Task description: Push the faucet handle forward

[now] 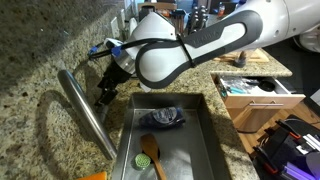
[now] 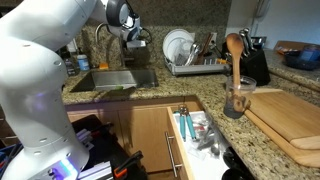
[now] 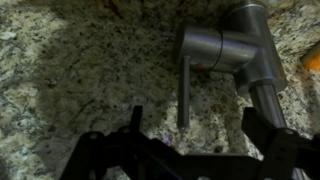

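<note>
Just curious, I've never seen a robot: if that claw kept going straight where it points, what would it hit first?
Most likely the faucet handle, which sits ahead of the open gripper in the wrist view, with the granite counter behind it. Depth is hard to judge.

Faucet handle (image 3: 184, 90): in the wrist view it comes out of the faucet body (image 3: 222, 45) on the picture-left side and lies over the tabletop (image 3: 70, 70).
Claw (image 3: 195, 140): below the handle. The handle end is between its two spread fingers (image 3: 135, 130), apart from both.
Spout (image 1: 85, 112): along one side of the sink (image 1: 190, 145).
Spoon (image 1: 150, 150): in the sink.
Drawer (image 1: 250, 88): pulled out, on the sink's other side.
Dish rack (image 2: 195, 66): on the tabletop, just beside the sink.
</note>
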Controlling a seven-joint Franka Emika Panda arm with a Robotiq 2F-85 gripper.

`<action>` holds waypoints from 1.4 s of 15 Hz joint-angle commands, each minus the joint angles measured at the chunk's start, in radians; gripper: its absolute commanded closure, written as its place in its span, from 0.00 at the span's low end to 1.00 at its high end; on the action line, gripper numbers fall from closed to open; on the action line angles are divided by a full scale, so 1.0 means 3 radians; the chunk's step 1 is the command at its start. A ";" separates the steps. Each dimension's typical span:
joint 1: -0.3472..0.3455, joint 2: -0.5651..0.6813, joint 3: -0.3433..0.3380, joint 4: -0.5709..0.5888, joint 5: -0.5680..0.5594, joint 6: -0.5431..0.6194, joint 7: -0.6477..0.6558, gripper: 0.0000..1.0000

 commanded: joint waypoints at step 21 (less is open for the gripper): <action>-0.0031 0.0003 -0.0076 0.0019 0.0013 0.0139 0.0205 0.98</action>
